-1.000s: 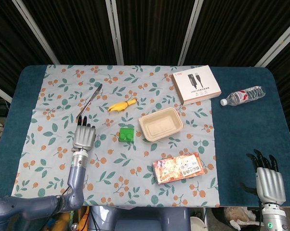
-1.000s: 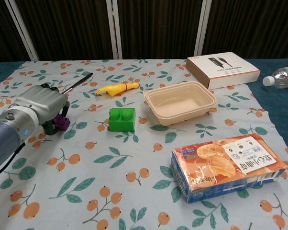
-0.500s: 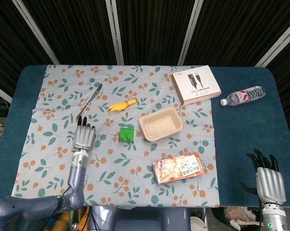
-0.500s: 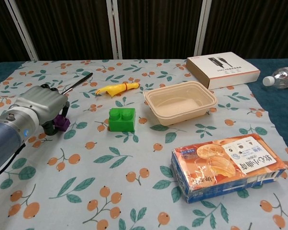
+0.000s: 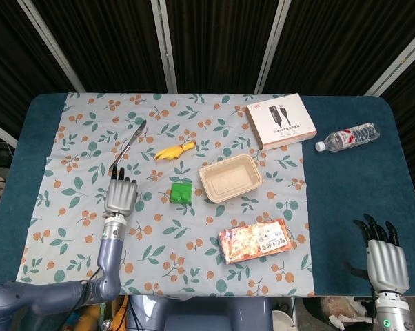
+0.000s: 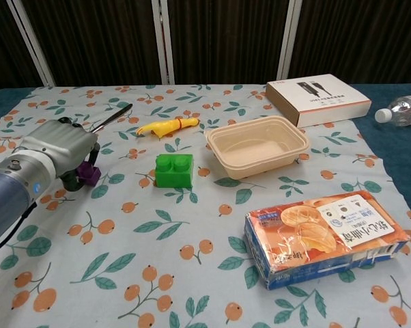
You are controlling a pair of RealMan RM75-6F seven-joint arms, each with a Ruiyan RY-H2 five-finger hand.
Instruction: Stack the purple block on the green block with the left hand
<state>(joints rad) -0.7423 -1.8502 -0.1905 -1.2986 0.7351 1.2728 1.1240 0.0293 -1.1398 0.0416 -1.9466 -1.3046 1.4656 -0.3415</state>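
The purple block (image 6: 89,175) sits low on the patterned cloth at the left side, tucked under the left hand (image 6: 53,152), whose fingers curl down around it; it seems to be gripped, though the hand hides most of the block and in the head view it cannot be seen at all beneath the hand (image 5: 120,196). The green block (image 6: 174,170), a glossy studded plastic brick, stands apart to the right of it, just left of a shallow beige tray (image 6: 257,145) with rounded corners. Behind the green block lies a small yellow banana-shaped toy (image 6: 166,126), and a dark slim knife (image 5: 128,144) lies at a slant beyond the left hand. Nearer the front rests an orange printed snack box (image 6: 323,234); a flat white carton (image 6: 317,99) picturing a cable sits at the far right of the cloth, with a clear plastic bottle (image 5: 347,137) lying on its side beside it. The cloth (image 6: 192,273) is pale with orange berries and green leaves, spread over a dark blue felt-like table (image 5: 352,193), backed by black curtains with white struts. The right hand (image 5: 385,258) hangs off the near right edge, fingers spread, holding nothing.
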